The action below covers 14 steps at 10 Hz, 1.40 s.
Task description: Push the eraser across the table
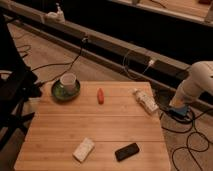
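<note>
Eraser (127,151) lay flat near the lower edge of the desk (115,122), right of a beige block (84,149), while the claw (177,106) hung beyond the desk's right side, its grip impossible to tell.

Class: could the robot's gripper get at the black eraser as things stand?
Probably yes. The gripper hangs off the right side of the table, and bare wood lies between that edge and the eraser; the pale wrapped item sits farther back, off the path.
</note>
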Tool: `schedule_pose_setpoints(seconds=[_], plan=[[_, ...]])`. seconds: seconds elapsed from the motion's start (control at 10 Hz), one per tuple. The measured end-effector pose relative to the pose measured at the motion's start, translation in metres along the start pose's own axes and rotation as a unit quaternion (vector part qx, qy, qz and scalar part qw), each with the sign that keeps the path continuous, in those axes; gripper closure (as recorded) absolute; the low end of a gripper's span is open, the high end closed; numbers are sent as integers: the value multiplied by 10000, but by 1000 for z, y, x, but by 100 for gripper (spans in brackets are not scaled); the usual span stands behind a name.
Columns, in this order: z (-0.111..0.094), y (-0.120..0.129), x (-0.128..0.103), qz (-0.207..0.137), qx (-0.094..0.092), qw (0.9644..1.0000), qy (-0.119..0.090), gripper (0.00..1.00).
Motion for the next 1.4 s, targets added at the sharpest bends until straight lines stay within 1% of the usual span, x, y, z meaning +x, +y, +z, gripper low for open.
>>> schedule_pose_setpoints(seconds=[0.1, 0.2, 0.3, 0.5, 0.7, 0.8, 0.9, 1.0, 1.4], plan=[[8, 6, -6, -136, -93, 9998, -69, 100], [14, 11, -9, -208, -162, 9996, -104, 100], [22, 21, -11, -303, -271, 9991, -134, 100], [39, 51, -15, -558, -534, 9969, -130, 100], [53, 84, -20, -770, -840, 9934, -155, 100], [56, 107, -25, -928, -1086, 9895, -235, 100], [53, 119, -28, -1052, -1209, 9866, -299, 100], [49, 123, -32, -1134, -1248, 9851, -335, 100], [50, 123, -31, -1146, -1249, 9850, -313, 100]])
